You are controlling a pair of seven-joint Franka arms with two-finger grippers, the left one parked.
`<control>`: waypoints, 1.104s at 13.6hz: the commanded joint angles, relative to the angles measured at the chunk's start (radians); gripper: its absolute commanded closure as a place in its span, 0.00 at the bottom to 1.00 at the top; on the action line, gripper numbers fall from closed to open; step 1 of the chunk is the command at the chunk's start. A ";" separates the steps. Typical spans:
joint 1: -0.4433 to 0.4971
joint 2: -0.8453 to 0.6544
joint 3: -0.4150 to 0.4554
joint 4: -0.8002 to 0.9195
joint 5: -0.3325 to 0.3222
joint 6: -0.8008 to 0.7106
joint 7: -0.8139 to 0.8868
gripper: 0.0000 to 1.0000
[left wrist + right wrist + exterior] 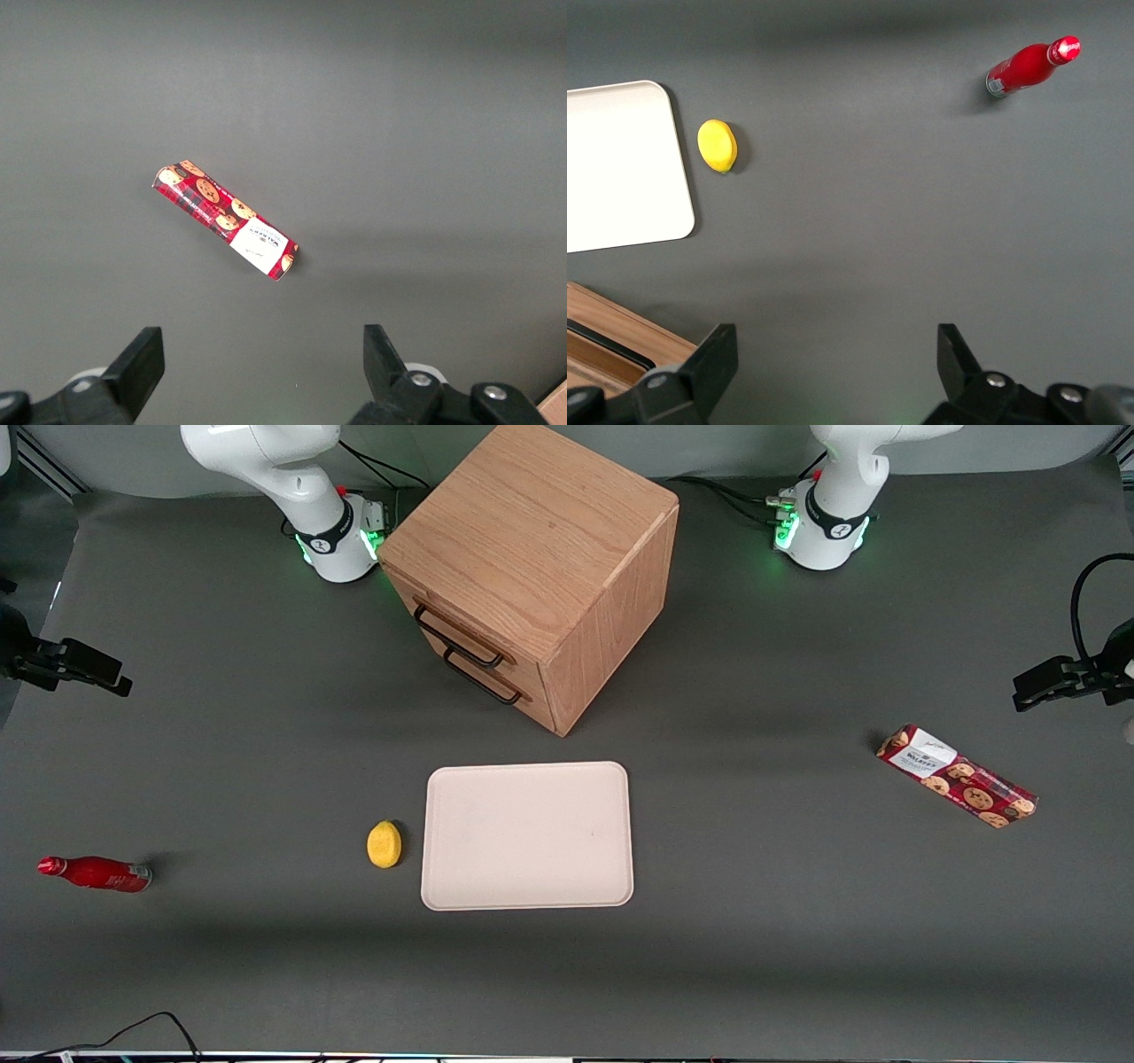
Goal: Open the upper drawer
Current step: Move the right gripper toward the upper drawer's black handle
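The oak cabinet [532, 558] stands in the middle of the table, its front turned toward the working arm's end. The upper drawer [478, 640] is shut flush, with its thin black bar handle [456, 640] above the lower drawer's like handle [483, 677]. My gripper [837, 354] shows at the left edge of the front view and in the right wrist view. It hangs high over bare mat beside the cabinet, open with nothing between its fingers. One corner of the cabinet [602, 341] with a strip of black handle shows in that view. The gripper is apart from it.
A pale tray [527, 835] lies nearer the front camera than the cabinet, with a yellow lemon [384, 843] beside it. A red bottle [96, 873] lies toward the working arm's end. A cookie packet [957, 776] lies toward the parked arm's end.
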 commanded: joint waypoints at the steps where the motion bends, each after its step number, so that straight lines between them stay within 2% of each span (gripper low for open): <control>1: 0.008 0.022 -0.006 0.031 -0.013 -0.003 0.017 0.00; 5: 0.011 0.020 0.006 0.028 -0.004 -0.007 0.015 0.00; 10: 0.008 0.014 0.127 -0.003 0.077 -0.029 0.000 0.00; 13: 0.008 0.009 0.230 -0.043 0.080 -0.030 -0.079 0.00; 15: 0.007 0.008 0.273 -0.070 0.094 -0.030 -0.248 0.00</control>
